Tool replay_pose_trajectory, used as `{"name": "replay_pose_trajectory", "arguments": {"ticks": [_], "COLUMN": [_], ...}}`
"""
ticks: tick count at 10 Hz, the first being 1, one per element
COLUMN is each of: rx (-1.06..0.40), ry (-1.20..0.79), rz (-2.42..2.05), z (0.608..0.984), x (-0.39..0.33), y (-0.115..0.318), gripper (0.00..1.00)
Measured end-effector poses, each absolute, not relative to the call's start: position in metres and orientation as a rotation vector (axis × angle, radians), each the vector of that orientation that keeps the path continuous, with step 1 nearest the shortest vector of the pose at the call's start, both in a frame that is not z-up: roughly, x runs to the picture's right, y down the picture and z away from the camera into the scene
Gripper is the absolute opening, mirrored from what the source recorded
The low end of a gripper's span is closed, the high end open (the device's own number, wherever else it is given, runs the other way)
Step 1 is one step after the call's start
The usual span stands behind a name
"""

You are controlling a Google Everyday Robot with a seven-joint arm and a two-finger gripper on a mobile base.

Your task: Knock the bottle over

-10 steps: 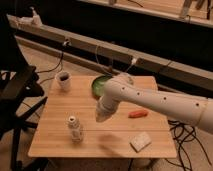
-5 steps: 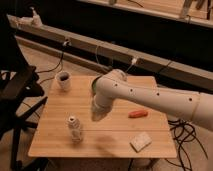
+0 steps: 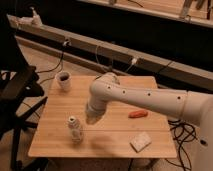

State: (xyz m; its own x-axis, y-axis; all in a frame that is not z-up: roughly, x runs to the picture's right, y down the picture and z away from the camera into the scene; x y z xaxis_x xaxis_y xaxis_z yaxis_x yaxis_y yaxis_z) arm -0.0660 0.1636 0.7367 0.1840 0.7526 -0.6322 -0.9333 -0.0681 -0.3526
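The bottle [image 3: 75, 129] is small, pale and ribbed with a white cap. It stands upright near the front left of the wooden table [image 3: 112, 135]. My white arm reaches in from the right across the table. The gripper [image 3: 91, 118] hangs at the arm's end just right of the bottle, about level with its top and a short gap away from it.
A white mug [image 3: 63, 80] with a dark inside stands at the table's back left. An orange carrot-like object [image 3: 138, 114] lies right of centre. A pale sponge-like block [image 3: 140, 141] lies at the front right. A black office chair [image 3: 17, 95] stands left of the table. Cables hang behind.
The arm has swung left across the table, and the gripper has come closer to the bottle. The green bowl seen earlier behind the arm is now hidden. The bottle stays upright.
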Motion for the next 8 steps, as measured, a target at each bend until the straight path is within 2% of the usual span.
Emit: {"name": "replay_pose_trajectory", "arguments": {"ticks": [1, 3, 5, 8], "rx": [-0.840, -0.836, -0.835, -0.874], "ry": [0.270, 0.315, 0.367, 0.403], "rz": [1.416, 1.378, 1.351, 1.325], "z": [0.736, 0.734, 0.735, 0.729], "x": [-0.062, -0.060, -0.062, -0.056], "y": [0.160, 0.165, 0.173, 0.189], "gripper": [0.33, 0.13, 0.01, 0.00]}}
